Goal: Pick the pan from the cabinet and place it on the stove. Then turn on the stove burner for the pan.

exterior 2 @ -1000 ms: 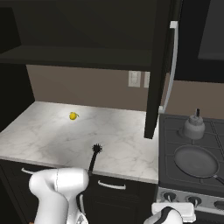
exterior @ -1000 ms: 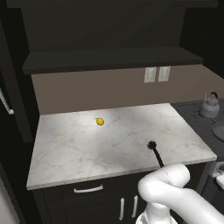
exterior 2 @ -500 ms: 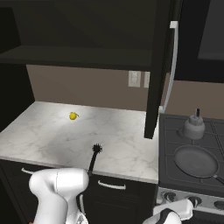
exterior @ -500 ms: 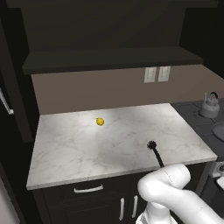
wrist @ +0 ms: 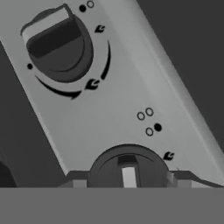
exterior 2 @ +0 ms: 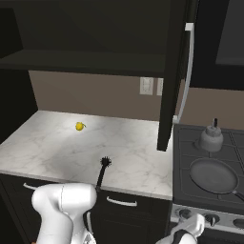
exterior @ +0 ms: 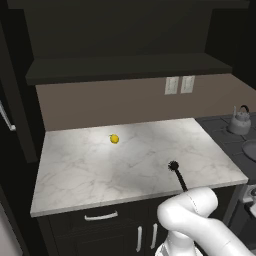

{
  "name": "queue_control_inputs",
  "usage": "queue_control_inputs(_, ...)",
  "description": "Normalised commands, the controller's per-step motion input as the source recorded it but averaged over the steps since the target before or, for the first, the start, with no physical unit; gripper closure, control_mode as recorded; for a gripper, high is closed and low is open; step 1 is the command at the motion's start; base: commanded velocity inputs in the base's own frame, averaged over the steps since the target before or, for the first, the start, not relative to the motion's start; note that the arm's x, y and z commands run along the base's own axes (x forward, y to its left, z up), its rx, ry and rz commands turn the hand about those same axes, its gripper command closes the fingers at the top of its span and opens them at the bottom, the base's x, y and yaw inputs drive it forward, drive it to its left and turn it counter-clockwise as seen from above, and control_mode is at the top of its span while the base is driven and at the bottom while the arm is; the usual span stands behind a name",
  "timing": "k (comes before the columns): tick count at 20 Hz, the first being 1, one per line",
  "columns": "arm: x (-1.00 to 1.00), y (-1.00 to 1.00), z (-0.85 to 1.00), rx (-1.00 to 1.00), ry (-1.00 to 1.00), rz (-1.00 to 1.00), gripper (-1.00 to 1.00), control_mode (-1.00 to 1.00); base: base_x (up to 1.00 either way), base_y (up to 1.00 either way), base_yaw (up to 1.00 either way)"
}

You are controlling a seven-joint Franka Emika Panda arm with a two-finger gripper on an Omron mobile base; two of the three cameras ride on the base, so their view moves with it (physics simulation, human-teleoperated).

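1. Jaws: spread partway around the near knob [wrist: 128,168] on the stove [exterior 2: 228,153] front panel, one dark tip at each side; contact not confirmed. The gripper [exterior 2: 193,228] sits low at the panel.
2. Pan [exterior 2: 214,174] rests on a front burner, kettle [exterior 2: 211,138] behind it.
3. Knob judged rigid, smooth (likely slippery); grip its raised central bar.
4. Bar's long axis runs up-down in hand view; far knob [wrist: 59,43] has its bar tilted.
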Motion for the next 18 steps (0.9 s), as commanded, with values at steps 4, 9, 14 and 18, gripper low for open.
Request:
queue_control_inputs(4,-0.15,-0.11,0.00,-0.33,0.00,0.00,1.00,-1.00,0.00,0.00,0.00)
queue_control_inputs(9,-0.07,-0.07,0.00,-0.30,0.00,0.00,1.00,-1.00,0.00,0.00,0.00)
queue_control_inputs(14,-0.05,-0.01,0.00,-0.20,0.00,0.00,1.00,-1.00,0.00,0.00,0.00)
queue_control_inputs(18,-0.01,0.01,-0.01,-0.11,0.00,0.00,-1.00,-1.00,0.00,0.00,0.00)
